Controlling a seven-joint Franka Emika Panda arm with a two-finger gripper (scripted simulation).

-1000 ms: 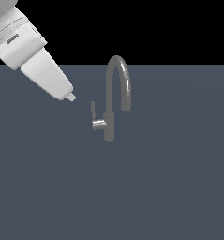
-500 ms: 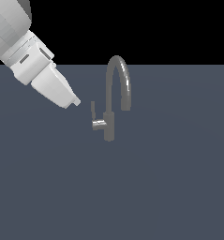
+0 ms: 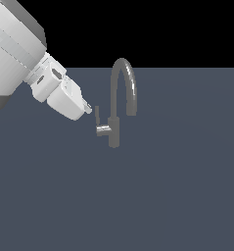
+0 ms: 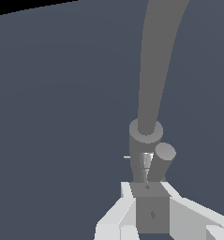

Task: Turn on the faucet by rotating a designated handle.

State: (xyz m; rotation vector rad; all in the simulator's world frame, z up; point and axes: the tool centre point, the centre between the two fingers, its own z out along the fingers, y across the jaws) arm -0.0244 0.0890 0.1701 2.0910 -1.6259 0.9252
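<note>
Since half a second ago our gripper [image 3: 87,109] has closed in from the exterior view's left and now sits just beside the handle [image 3: 97,115].

We see a flat, bare slate-grey surface [image 3: 177,196] filling the lower part of the exterior view, with plain black behind it. On it stands the faucet [image 3: 119,100], upright, its arched spout rising and curving down toward the exterior view's right; the handle is a thin lever standing up from a short stub on the side toward the exterior view's left. Our white arm slants down from the upper corner on the exterior view's left, wrist tilted, fingertips level with the lever. In the wrist view the fingers [image 4: 114,216] are spread, with the lever [image 4: 152,211] ahead of them; we cannot tell whether they touch it.
</note>
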